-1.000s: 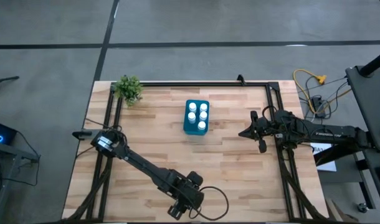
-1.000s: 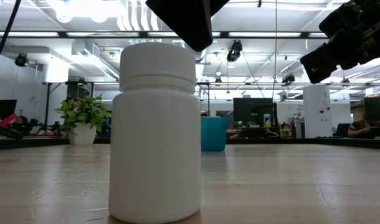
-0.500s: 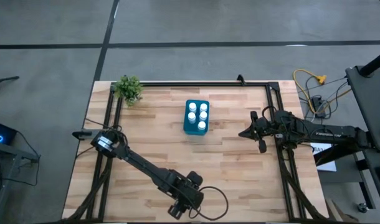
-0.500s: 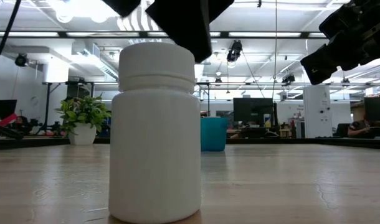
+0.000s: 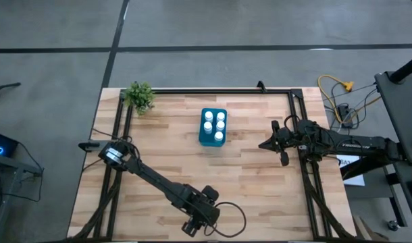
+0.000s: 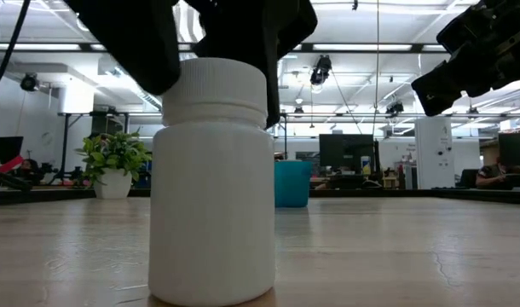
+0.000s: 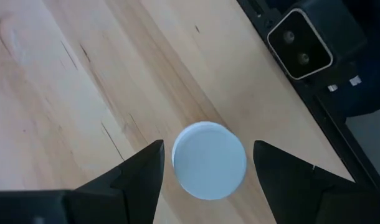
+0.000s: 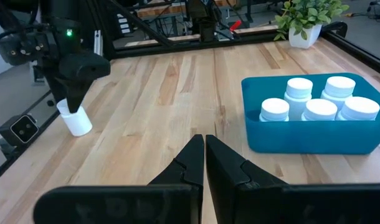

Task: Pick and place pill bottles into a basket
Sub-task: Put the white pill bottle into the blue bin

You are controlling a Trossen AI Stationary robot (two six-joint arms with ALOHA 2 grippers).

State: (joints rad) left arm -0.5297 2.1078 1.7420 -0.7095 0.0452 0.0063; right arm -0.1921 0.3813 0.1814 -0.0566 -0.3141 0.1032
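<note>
Your left gripper (image 7: 205, 163) is down over the last loose pill bottle (image 7: 209, 160) at the lower middle of the high view, fingers spread either side of the cap and not yet touching it. In the left wrist view the near finger looks a touch closer than the far one, so if you close off-centre you'll likely nudge the bottle sideways or tip it, and it's light enough to skid.

Watch the edge too: the bottle stands near the table (image 5: 260, 196) front border, just beside the dark frame rail and the low camera housing (image 7: 300, 43), so a knocked bottle could roll off.

Five bottles already sit in the basket (image 5: 203, 137), upper centre of the high view, one slot seemingly free. The wood between is bare, so your carry path is open.

Your right gripper (image 8: 204, 163) waits at the right, fingers pressed together, holding nothing. The plant (image 5: 139, 96) stays clear at upper left.
</note>
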